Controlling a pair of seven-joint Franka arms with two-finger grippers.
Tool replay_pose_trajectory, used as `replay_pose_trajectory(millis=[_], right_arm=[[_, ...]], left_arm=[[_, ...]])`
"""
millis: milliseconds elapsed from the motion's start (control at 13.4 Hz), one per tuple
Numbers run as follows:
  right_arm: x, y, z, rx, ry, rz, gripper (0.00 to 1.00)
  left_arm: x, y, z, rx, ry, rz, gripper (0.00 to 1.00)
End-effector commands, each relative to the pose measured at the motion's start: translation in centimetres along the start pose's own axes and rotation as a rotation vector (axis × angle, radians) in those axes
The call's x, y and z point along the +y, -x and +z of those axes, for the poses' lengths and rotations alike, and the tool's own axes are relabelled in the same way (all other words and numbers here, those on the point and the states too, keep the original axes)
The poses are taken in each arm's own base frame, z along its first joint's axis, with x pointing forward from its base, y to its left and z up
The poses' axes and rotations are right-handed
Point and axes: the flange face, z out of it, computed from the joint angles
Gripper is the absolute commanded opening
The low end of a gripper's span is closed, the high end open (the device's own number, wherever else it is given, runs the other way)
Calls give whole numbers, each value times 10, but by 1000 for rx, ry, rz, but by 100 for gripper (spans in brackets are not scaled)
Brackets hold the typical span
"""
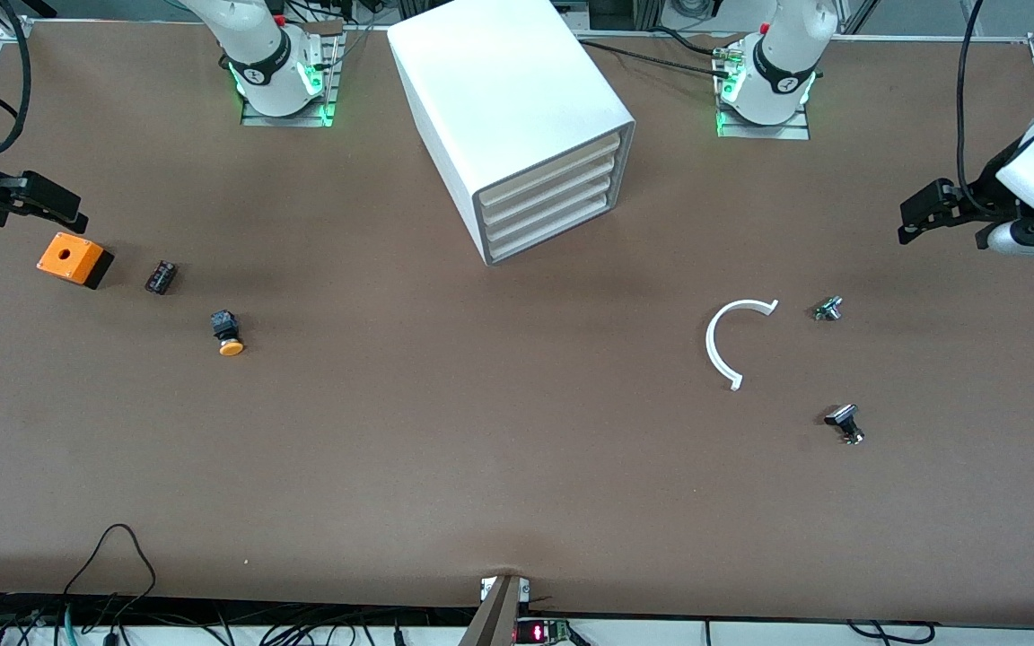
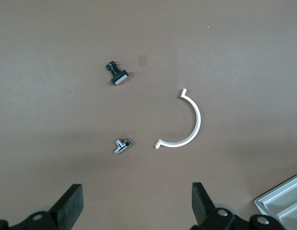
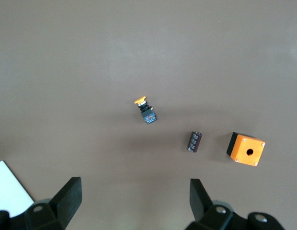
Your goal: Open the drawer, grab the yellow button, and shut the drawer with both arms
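Surface [image 1: 481,467]: brown, wide; its edge nearest the front camera is fringed with cables.

Small black part with a pale flat head [image 1: 845,423]: nearest item, toward the left arm's end. Lies on its side; detail hard to make out.

White half-ring [image 1: 725,341]: flat on the surface, its gap facing about 4 o'clock in the front view.

Small metal fitting [image 1: 828,309]: just beside the half-ring's upper tip; type cannot be told.

Button [image 1: 229,333]: out on the surface toward the right arm's end, lying on its side. Long axis runs roughly 12 to 6 o'clock in the front view, orange cap at 6, toward the front camera, dark body at 12.

Black ribbed block [image 1: 161,276]: near the button, at about its 10 o'clock.

Orange box with a hole [image 1: 74,259]: just beside the block, farther toward the right arm's end.

Right pincer [image 1: 64,213]: over bare surface, jaws apart, nothing between them; arm mostly cut off by the frame edge.

Left pincer [image 1: 916,222]: over bare surface at the left arm's end, jaws apart, holding nothing; forearm partly cropped.

Cabinet [image 1: 508,99]: between the two bases, front turned toward about 5 o'clock. All four drawers [image 1: 546,199] shut; contents hidden.
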Motion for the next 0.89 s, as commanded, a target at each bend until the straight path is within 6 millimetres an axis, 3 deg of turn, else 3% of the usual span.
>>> replay_pose_trajectory(millis=[0, 446, 818], right_arm=[[1, -2, 8, 0, -1, -34, 100], [3, 9, 4, -7, 8, -34, 100], [1, 25, 12, 14, 7, -40, 100]], left_arm=[[-1, -9, -4, -24, -20, 22, 100], [0, -8, -3, -35, -20, 25, 100], [3, -8, -4, -35, -20, 28, 100]])
